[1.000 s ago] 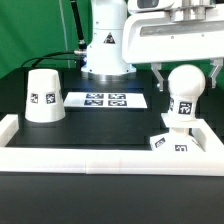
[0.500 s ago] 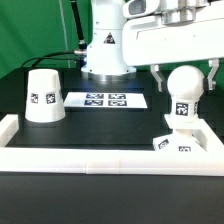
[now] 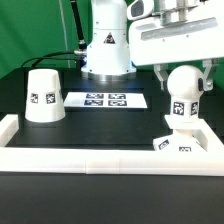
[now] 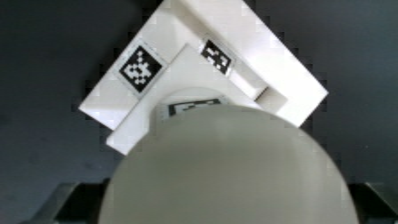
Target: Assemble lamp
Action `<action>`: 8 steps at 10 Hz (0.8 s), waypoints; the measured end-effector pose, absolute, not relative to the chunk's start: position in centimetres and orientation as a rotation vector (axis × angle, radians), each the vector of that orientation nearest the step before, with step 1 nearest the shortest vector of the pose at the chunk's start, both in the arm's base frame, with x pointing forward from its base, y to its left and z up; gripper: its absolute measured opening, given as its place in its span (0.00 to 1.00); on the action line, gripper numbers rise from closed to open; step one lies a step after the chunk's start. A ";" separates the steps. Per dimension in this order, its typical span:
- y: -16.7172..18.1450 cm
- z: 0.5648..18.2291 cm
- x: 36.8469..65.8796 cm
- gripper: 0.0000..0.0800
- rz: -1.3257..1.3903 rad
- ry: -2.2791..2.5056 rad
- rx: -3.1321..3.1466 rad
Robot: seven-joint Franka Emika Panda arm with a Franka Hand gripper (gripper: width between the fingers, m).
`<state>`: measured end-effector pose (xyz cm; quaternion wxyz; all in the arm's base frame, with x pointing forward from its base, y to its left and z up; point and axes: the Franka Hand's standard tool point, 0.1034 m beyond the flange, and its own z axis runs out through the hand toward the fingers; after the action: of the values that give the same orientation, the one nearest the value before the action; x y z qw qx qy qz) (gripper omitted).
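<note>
The round-topped bulb (image 3: 183, 95) stands upright on the flat square base (image 3: 186, 143) at the exterior view's right. My gripper (image 3: 183, 76) is closed on it, with one finger against each side of the bulb's dome. In the wrist view the bulb (image 4: 222, 165) fills the foreground, the tagged base (image 4: 187, 75) lies beyond it, and the dark fingers (image 4: 68, 203) show at its edges, touching it. The tapered shade (image 3: 42, 95) stands mouth down at the exterior view's left, far from the gripper.
The marker board (image 3: 105, 100) lies flat between the shade and the bulb. A low white wall (image 3: 90, 157) runs along the front and up both sides of the black table. The robot's white pedestal (image 3: 105, 50) stands behind the board.
The hand has turned in place, with its fingers still closed on the bulb's dome. The bulb has turned with the hand; base and shade have not moved.
</note>
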<state>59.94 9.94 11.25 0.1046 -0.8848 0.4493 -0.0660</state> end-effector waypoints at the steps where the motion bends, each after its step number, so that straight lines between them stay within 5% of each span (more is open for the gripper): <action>1: 10.0 11.3 59.9 0.72 -0.165 1.476 -2.508; 8: 10.0 11.1 60.3 0.72 0.001 2.114 -1.897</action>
<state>60.29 10.01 11.06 0.1499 -0.6604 0.7358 0.0005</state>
